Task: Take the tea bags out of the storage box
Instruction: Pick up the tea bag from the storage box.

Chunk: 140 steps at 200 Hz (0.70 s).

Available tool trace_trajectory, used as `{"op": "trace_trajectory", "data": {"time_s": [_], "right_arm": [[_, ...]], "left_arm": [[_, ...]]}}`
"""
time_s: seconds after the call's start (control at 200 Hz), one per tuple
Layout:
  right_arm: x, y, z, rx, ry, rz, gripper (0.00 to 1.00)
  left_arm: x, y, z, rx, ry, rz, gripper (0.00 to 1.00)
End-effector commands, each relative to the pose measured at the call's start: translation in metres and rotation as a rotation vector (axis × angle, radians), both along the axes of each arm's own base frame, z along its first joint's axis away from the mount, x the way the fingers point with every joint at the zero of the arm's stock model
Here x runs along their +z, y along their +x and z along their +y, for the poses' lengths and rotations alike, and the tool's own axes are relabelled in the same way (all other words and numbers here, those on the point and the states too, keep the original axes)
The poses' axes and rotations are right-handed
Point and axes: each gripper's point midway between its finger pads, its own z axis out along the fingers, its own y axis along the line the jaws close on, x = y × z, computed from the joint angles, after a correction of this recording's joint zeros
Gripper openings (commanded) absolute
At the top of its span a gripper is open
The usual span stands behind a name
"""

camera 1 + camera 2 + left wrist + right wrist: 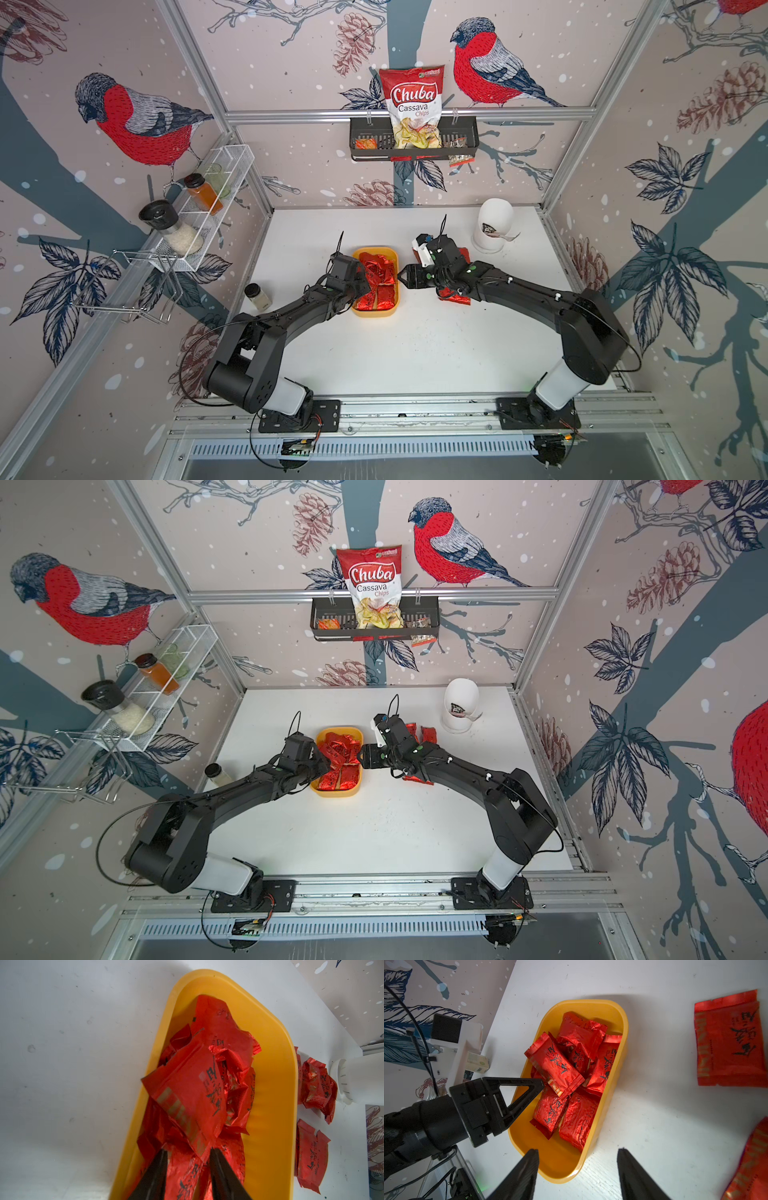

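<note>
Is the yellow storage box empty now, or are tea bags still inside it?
Not empty. Several red tea bags lie piled inside the storage box; others lie outside it on the table.

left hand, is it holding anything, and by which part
The left hand holds nothing yet; it is part open, close to a shiny red foil tea bag, over the mustard-yellow plastic storage box.

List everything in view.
Mustard-yellow plastic tray: one, centre of white table.
Shiny red foil tea bags: several, piled in tray; three or more loose beside it.
White cylindrical cup: one, table's back right.
Small clear jar: one, dark lid, table's left.
White wire rack: one, left wall, holding three containers.
Black perforated basket: one, back wall.
Red-and-white Chuba chips bag: one, in basket.
Small snack packets: three, at basket.
Left hand: black, in tray, part open.
Right hand: black, open, at tray's rim.
</note>
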Motion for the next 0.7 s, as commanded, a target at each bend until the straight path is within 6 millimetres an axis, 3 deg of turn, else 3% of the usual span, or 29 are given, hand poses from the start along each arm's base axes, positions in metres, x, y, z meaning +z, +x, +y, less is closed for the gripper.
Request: {"op": "trace_trajectory", "data": {"time_s": [0.0, 0.24, 0.355, 0.455, 0.695], "right_arm": [[0.005, 0.002, 0.0, 0.002, 0.02, -0.014, 0.65], [0.005, 0.004, -0.002, -0.001, 0.017, -0.012, 0.65], [0.006, 0.004, -0.006, -0.006, 0.016, -0.014, 0.65], [0.007, 0.004, -0.009, -0.01, 0.014, -0.014, 0.65], [0.015, 0.004, -0.016, -0.025, 0.021, -0.028, 0.65]], "left_arm": [[0.008, 0.015, 0.0, 0.021, -0.001, -0.053, 0.39], [0.003, 0.028, -0.001, 0.025, 0.023, -0.051, 0.35], [0.0, 0.031, -0.002, 0.023, 0.023, -0.051, 0.21], [0.003, 0.032, -0.001, 0.024, 0.026, -0.059, 0.0], [0.019, 0.022, 0.0, 0.005, 0.017, -0.077, 0.0]]}}
